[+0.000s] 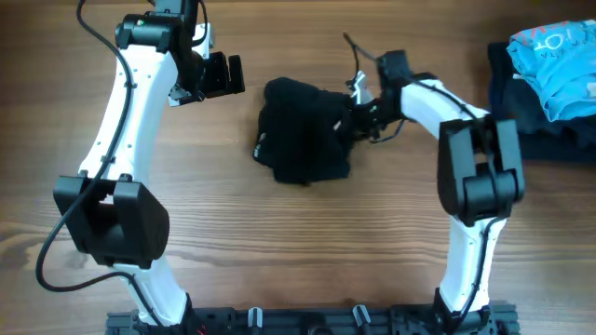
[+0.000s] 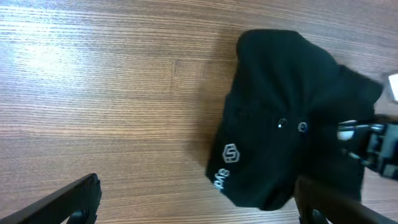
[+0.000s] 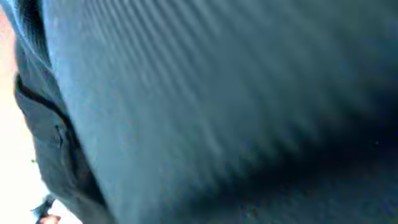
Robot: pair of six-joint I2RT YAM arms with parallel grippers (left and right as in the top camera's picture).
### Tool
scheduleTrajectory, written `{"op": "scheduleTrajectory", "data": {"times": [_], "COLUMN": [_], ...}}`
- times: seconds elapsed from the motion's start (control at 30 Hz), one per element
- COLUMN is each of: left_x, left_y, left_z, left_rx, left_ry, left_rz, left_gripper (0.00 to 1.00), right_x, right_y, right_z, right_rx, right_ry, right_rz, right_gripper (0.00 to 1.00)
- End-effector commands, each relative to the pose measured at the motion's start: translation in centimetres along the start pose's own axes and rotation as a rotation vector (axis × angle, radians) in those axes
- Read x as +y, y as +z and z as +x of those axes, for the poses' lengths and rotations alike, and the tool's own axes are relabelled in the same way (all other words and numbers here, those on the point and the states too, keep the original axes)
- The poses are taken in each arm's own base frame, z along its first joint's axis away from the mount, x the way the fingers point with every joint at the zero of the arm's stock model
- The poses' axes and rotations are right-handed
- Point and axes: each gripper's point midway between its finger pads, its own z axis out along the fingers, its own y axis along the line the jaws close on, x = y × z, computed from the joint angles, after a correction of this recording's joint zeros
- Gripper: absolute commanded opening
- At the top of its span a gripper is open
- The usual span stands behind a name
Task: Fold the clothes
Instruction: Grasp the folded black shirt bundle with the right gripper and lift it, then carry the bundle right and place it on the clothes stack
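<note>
The black T-shirt point(image 1: 303, 130) lies bunched in a loose bundle on the wooden table point(image 1: 279, 242), near the middle. Its small white logo point(image 2: 230, 152) shows in the left wrist view, at the near edge of the shirt point(image 2: 292, 106). My left gripper point(image 1: 223, 74) is open and empty, above the table to the left of the shirt; its two fingers frame bare wood point(image 2: 199, 211). My right gripper point(image 1: 358, 116) is pressed into the shirt's right edge. Its fingers are hidden in the fabric, and dark cloth point(image 3: 217, 112) fills the right wrist view.
A light-blue garment with pink-and-white lettering point(image 1: 559, 60) lies on a dark navy folded stack point(image 1: 521, 126) at the back right. The arm bases stand along the table's front edge.
</note>
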Motion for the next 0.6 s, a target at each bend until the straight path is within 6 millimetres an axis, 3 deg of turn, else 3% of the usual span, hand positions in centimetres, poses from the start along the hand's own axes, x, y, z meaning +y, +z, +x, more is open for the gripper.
{"op": "scheduleTrajectory", "data": {"times": [0.0, 0.1, 0.27, 0.33, 0.43, 0.53, 0.57], "left_x": [0.2, 0.2, 0.1, 0.1, 0.0, 0.0, 0.0], "left_y": [0.5, 0.5, 0.5, 0.5, 0.5, 0.5, 0.5], "left_z": [0.2, 0.2, -0.1, -0.2, -0.3, -0.3, -0.3], "left_rx": [0.013, 0.011, -0.001, -0.002, -0.008, -0.009, -0.009], "left_ry": [0.005, 0.006, 0.008, 0.008, 0.009, 0.009, 0.009], "left_rz": [-0.009, -0.009, -0.005, -0.005, -0.004, -0.004, -0.004], "left_gripper": [1.00, 1.00, 1.00, 1.00, 1.00, 1.00, 1.00], "right_x": [-1.0, -0.3, 3.1, 5.2, 7.4, 8.4, 8.3], "right_y": [0.4, -1.5, -8.7, -14.3, -21.2, -27.9, -31.1], "right_z": [0.0, -0.9, -3.6, -4.8, -5.7, -6.2, -6.4], "right_rx": [0.007, -0.028, -0.190, -0.330, -0.510, -0.708, -0.812], "right_ry": [0.076, 0.059, 0.006, -0.036, -0.080, -0.063, -0.029], "right_rz": [-0.001, -0.054, -0.101, -0.079, -0.047, -0.005, 0.023], "right_gripper": [0.04, 0.04, 0.04, 0.04, 0.04, 0.04, 0.04]}}
